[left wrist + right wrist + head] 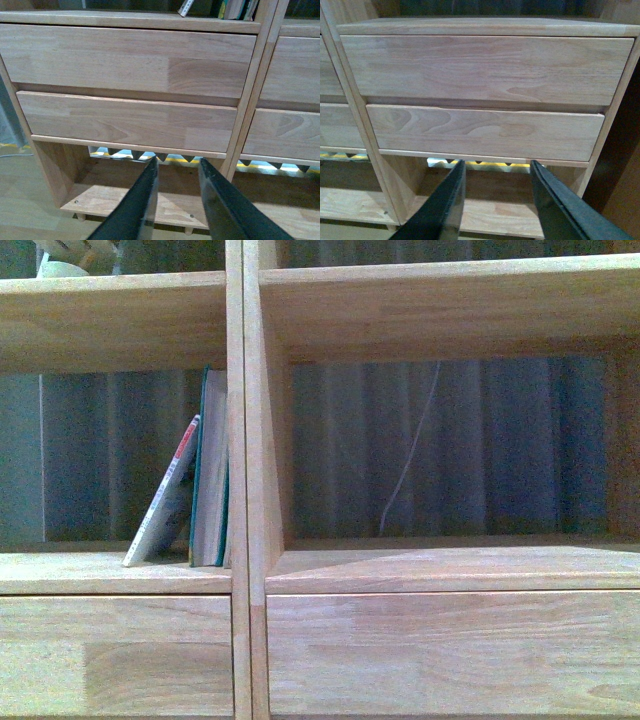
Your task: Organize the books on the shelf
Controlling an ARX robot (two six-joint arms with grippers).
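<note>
The light-wood shelf (440, 570) fills the front view. In its left compartment a green-covered book (209, 475) stands upright against the divider. A thin white paperback (165, 502) with a red-marked spine leans tilted against it. Both books' lower ends show at the top of the left wrist view (235, 9). My left gripper (176, 167) is open and empty, low in front of the left drawer fronts (125, 60). My right gripper (496, 167) is open and empty, low in front of the right drawer fronts (485, 65). Neither gripper shows in the front view.
The right compartment (450, 450) holds no books; a dark curtain and a thin white cord (410, 450) show through its open back. A bottom board on peg legs (125, 200) lies under the drawers. A pale object (60, 265) sits on the upper left shelf.
</note>
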